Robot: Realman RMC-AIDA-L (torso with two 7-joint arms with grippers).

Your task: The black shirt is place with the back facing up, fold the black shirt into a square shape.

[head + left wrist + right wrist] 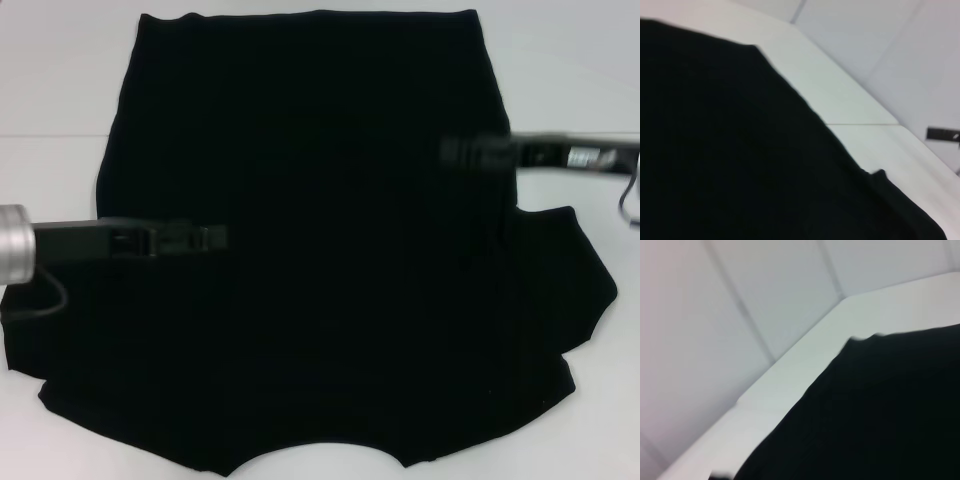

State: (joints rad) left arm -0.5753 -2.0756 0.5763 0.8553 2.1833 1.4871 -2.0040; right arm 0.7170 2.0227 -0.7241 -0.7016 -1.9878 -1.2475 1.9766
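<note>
Looking down from the head view, you have the black shirt [320, 250] spread flat on the white table [60, 80], plain black side up, with no lettering showing. Its straight hem lies at the far edge and the curved neckline cutout sits at the near edge, closest to the robot's body. One short sleeve sticks out on the robot's right, beyond and nearer than the right claw; the other sleeve on the left is partly covered by the left arm.

Your left gripper [205, 238] reaches in from the left side and sits over the fabric, so the shirt lies under it and runs away from it on every side except back along the arm. Its tip blends into the dark cloth, and you cannot tell whether the claw is spread, pressed together, or pinching fabric.

Your right gripper [460, 152] comes in from the right, farther from the body than the left one, its tip over the shirt's right side edge. Most of the shirt lies past its tip, toward the left claw. It is blurred, so whether it is spread or pressed together cannot be told either, but it is empty.

Both wrist views show black fabric [730, 150] [880, 410] lying on the table, with the tip of the right gripper also visible at the right edge of the left one.
</note>
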